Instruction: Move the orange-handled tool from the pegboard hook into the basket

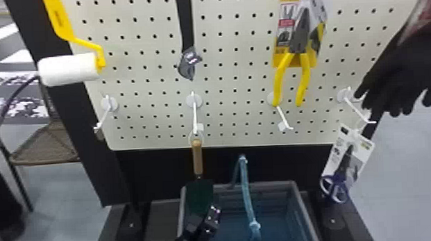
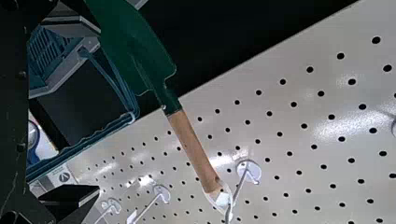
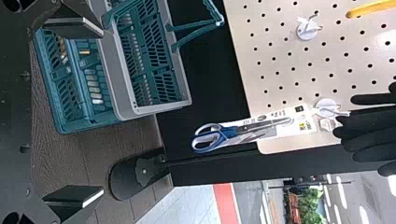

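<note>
A trowel (image 1: 197,157) with an orange-brown wooden handle and dark green blade hangs handle-up by a white loop from a pegboard hook (image 1: 194,112). My left gripper (image 1: 205,221) is low beside the blade's lower end. In the left wrist view, its fingers are apart, and my left gripper (image 2: 93,109) has the trowel (image 2: 192,147) farther off, with nothing held. The grey-rimmed basket (image 1: 273,184) stands below the board, its blue handle raised. In the right wrist view my right gripper (image 3: 102,112) is open and empty, with the basket (image 3: 184,79) beyond it.
Packaged blue-handled scissors (image 1: 336,189) hang at the right, under a black glove (image 1: 403,68). Yellow-handled pliers (image 1: 303,76), a paint roller (image 1: 70,69) and a dark tool (image 1: 189,64) hang higher. White hooks (image 1: 284,117) stick out from the board.
</note>
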`<move>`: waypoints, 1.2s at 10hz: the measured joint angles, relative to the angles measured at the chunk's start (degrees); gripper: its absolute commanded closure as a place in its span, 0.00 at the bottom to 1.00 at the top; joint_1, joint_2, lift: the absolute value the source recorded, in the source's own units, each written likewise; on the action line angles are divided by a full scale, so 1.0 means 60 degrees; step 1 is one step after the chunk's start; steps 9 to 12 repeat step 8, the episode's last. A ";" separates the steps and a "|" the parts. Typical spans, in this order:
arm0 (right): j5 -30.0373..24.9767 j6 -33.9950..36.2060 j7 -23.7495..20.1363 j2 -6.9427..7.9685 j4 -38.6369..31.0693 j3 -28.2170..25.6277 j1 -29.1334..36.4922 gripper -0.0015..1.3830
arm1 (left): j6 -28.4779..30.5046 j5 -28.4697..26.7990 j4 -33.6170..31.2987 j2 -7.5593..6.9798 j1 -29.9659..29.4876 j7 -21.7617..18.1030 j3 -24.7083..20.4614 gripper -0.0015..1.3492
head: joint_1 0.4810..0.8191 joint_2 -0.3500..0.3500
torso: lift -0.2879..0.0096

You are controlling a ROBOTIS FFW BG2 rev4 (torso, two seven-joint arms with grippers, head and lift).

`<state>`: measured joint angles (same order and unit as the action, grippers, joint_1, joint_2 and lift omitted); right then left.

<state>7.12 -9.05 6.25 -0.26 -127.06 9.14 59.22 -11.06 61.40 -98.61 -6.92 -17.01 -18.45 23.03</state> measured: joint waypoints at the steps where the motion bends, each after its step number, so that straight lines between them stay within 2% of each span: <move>1: 0.0000 0.0000 -0.0001 0.0000 0.0000 0.0000 -0.0005 0.09 | 0.0000 -0.0005 -0.0005 0.0001 0.0000 0.0000 0.0007 0.09 | 0.20 0.50 | 0.63; 12: 0.0012 0.0000 -0.0001 0.0002 0.0023 0.0000 -0.0020 0.09 | -0.0002 -0.0009 -0.0031 -0.0003 0.0000 0.0000 0.0009 0.09 | 0.20 0.50 | 0.63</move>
